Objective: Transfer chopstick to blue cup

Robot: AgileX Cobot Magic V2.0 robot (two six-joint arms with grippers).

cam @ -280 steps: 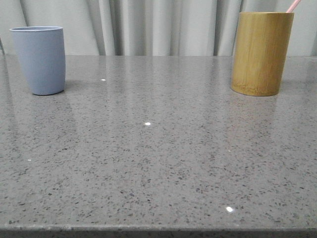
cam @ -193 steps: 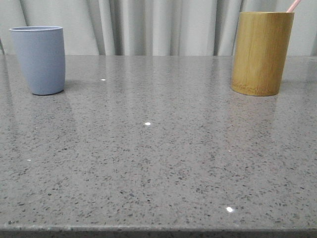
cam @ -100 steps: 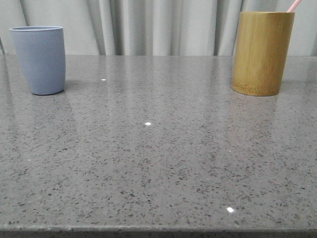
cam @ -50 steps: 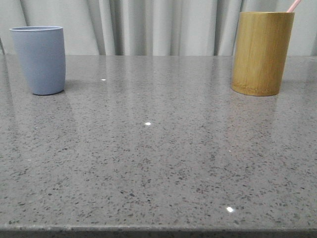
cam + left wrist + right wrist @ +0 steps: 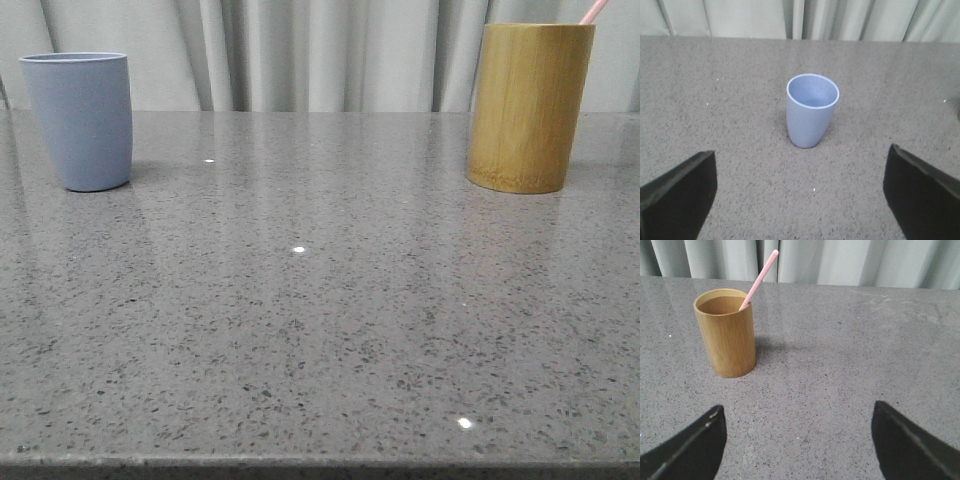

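Right wrist view reveals the chopstick (image 5: 759, 279) leaning inside the bamboo holder (image 5: 728, 334).

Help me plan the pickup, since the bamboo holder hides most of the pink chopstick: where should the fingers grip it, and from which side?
Grip the chopstick on its bare upper length above the rim of the bamboo holder. It leans out past the rim, so probably come from above with the open right gripper, fingers either side of the shaft, then draw it out along its tilt.
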